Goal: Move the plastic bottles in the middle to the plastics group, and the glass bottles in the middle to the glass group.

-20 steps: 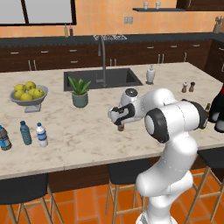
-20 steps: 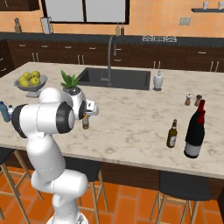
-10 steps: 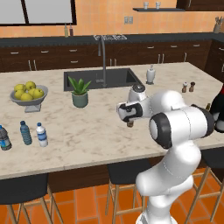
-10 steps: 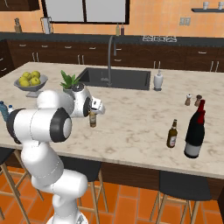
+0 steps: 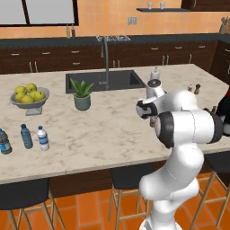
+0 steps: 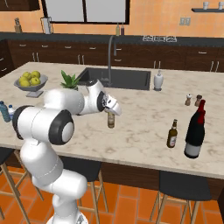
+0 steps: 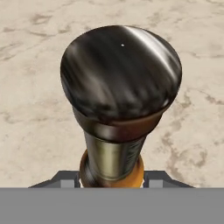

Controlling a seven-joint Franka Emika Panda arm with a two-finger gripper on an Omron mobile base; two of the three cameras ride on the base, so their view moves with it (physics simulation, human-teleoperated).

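My gripper [image 6: 109, 110] is shut on the neck of a slim brownish glass bottle [image 6: 111, 120], which hangs upright just above the marble counter [image 6: 140, 131] near its middle. In the hand view the bottle [image 7: 120, 87] points its dark glossy capped top at the camera, with the neck between my gripper [image 7: 112, 180]. From the left base view the gripper [image 5: 151, 113] and bottle [image 5: 153, 120] sit close to my arm. A second slim glass bottle [image 6: 172, 134] stands beside the large black bottle with a red top [image 6: 194, 130]. The small whitish plastic bottle [image 5: 42, 138] stands by two other plastic bottles [image 5: 26, 136] at the counter's left end.
A sink [image 6: 116, 78] with a tall faucet lies behind the arm. A potted plant [image 5: 82, 95], a bowl of lemons [image 5: 29, 95], a soap dispenser [image 6: 158, 80] and two small shakers [image 6: 193, 100] also stand on the counter. Stools [image 6: 186, 186] line the near edge.
My arm has swung to the right along the counter, carrying the slim bottle with it toward the large black bottle. The other bottles have stayed put.
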